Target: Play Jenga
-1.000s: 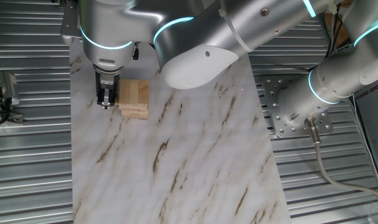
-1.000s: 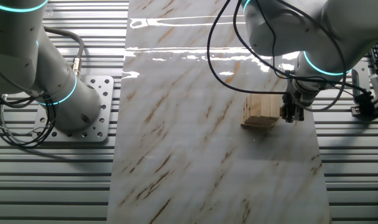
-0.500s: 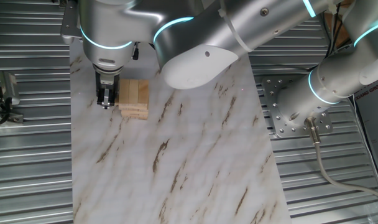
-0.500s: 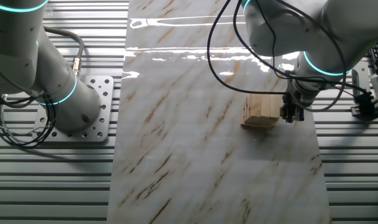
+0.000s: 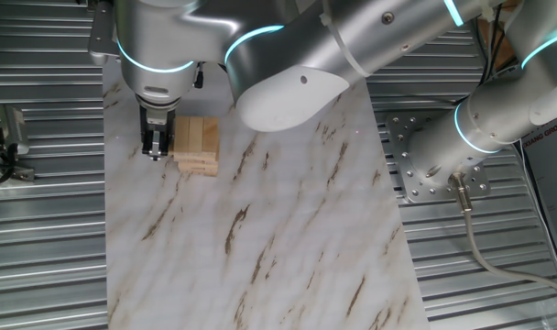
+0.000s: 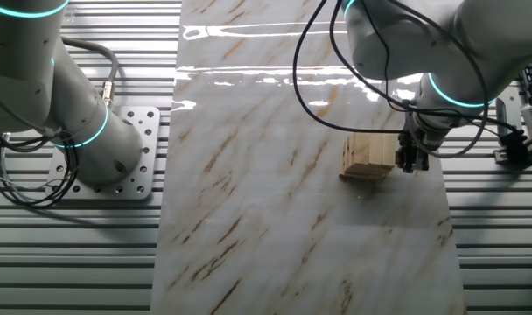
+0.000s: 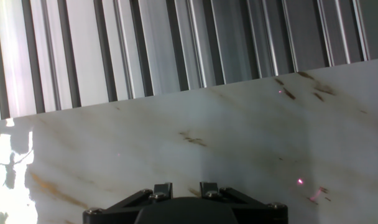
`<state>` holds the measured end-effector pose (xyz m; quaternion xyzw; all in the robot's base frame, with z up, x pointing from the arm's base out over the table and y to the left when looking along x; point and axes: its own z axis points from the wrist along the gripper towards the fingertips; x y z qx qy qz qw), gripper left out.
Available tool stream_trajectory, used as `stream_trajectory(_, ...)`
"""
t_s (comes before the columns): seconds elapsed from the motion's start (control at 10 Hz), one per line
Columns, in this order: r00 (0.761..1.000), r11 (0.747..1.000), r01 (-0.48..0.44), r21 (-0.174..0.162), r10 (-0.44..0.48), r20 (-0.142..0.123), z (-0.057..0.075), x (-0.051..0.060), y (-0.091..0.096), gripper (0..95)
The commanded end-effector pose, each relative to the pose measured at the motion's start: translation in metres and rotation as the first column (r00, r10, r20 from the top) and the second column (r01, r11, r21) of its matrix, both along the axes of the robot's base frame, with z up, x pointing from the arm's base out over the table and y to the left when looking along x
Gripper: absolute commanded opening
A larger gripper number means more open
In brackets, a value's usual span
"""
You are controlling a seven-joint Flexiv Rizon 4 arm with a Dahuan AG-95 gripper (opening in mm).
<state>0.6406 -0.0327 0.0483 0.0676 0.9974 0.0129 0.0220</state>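
Note:
The Jenga point(image 5: 197, 145) is a small stack of pale wooden blocks on the marble-patterned board point(image 5: 260, 238), near its far left corner. In the other fixed view the Jenga point(image 6: 368, 156) sits near the board's right edge. My gripper point(image 5: 155, 149) hangs low just beside the stack, on its outer side, fingers pointing down and close together with nothing between them. The gripper point(image 6: 409, 161) stands close against the stack's side; contact cannot be told. In the hand view the gripper point(image 7: 186, 186) shows only its finger bases over bare board, and the Jenga is out of view.
The board point(image 6: 292, 219) lies on a ribbed metal table point(image 5: 40, 257). The arm's base plate point(image 5: 416, 170) is bolted beside the board. Cables point(image 6: 21, 188) trail near the base. The board's edge runs close behind the gripper.

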Motion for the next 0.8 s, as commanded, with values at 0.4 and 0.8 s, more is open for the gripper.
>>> stream_trajectory(0.4, 1.0, 1.0, -0.001, -0.005, 0.001, -0.001, -0.0003, 0.0009, 0.0002, 0.0)
stream_trajectory(0.8, 1.0, 1.0, -0.004, -0.008, 0.004, -0.002, -0.0002, 0.001, 0.0002, 0.0)
